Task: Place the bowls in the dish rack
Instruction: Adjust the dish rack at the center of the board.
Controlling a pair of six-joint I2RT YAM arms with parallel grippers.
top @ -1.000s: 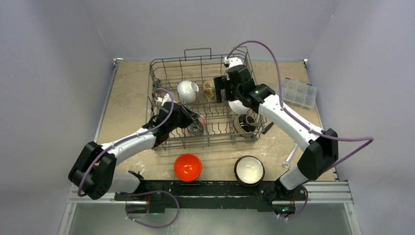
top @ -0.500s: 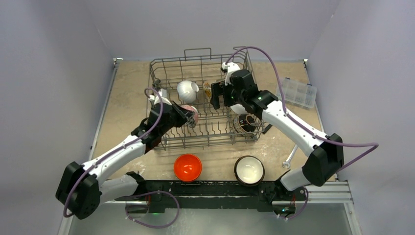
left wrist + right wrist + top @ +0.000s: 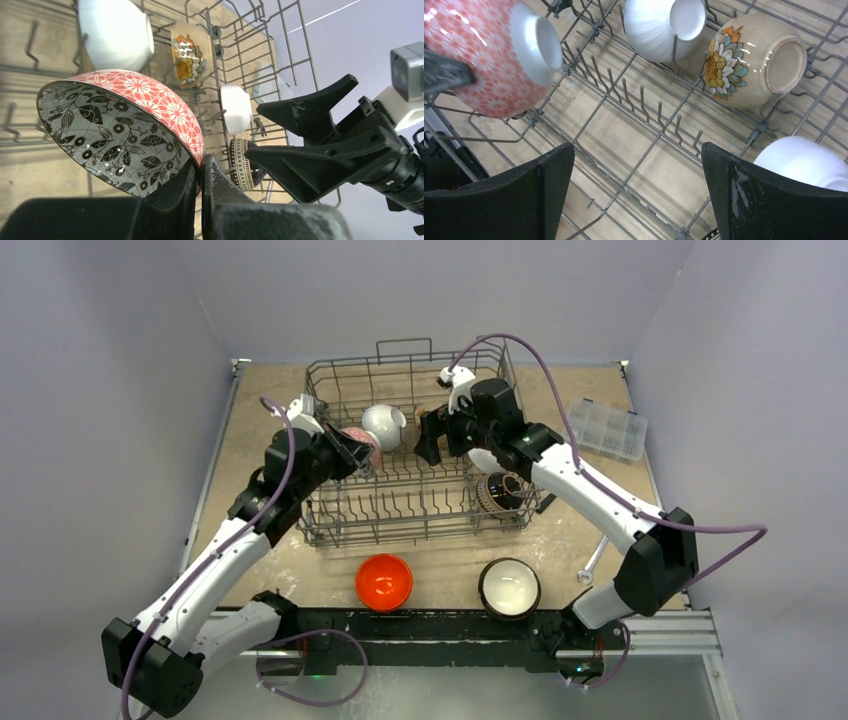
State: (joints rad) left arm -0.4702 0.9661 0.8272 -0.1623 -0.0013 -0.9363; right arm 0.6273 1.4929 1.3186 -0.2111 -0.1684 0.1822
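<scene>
**Robot body, itemised**

- Left arm (image 3: 215, 570): white tube links; black joint housings; large black block at the shoulder end
- Right arm (image 3: 590, 495): same build, white links between black joints
- Cables (image 3: 500, 337): purple, one per arm, running in loose loops from base to wrist
- Left gripper (image 3: 200, 175): two matte black fingers with flat inner faces and a rough, grainy surface
- Right gripper (image 3: 636, 150): two black wedge-shaped fingers, broad at the root and tapering to the tip; pale scuffs on one inner edge; white housing behind, with a grey block on it
- Base rail (image 3: 430, 625): long and black, carrying both arm bases; small green lights below it near each end
</scene>
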